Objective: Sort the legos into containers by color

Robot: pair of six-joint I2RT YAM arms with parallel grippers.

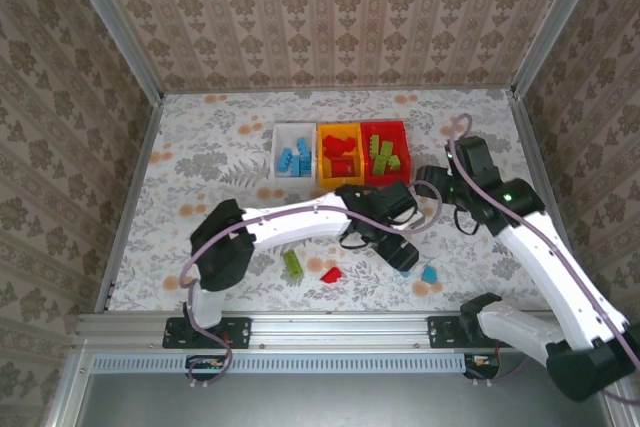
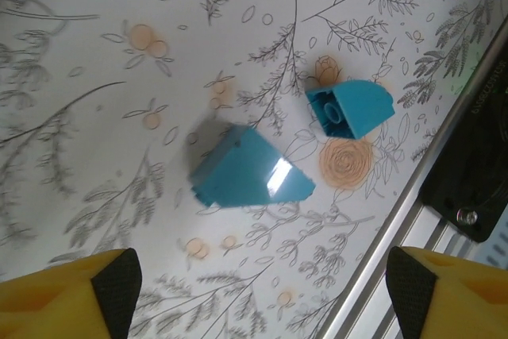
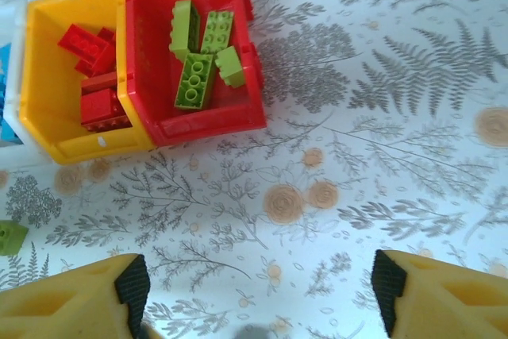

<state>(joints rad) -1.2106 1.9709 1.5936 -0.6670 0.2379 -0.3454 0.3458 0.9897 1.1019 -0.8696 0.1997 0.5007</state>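
Right wrist view, contents:

- Red rectangular plastic bin [image 3: 202, 126], open-topped, holding several lime green studded bricks [image 3: 196, 81].
- Orange-yellow rectangular plastic bin [image 3: 75, 147], touching the red bin's left wall and holding red studded bricks [image 3: 99, 105].
- White plastic bin [image 3: 11, 25], a sliver at the left edge.
- Loose lime green brick [image 3: 11, 237], lying on the white floral-patterned table surface [image 3: 381, 117] at the left edge.
- Right gripper [image 3: 258, 291], with yellow, black-padded fingers [image 3: 131, 283] spread wide apart at the bottom corners.
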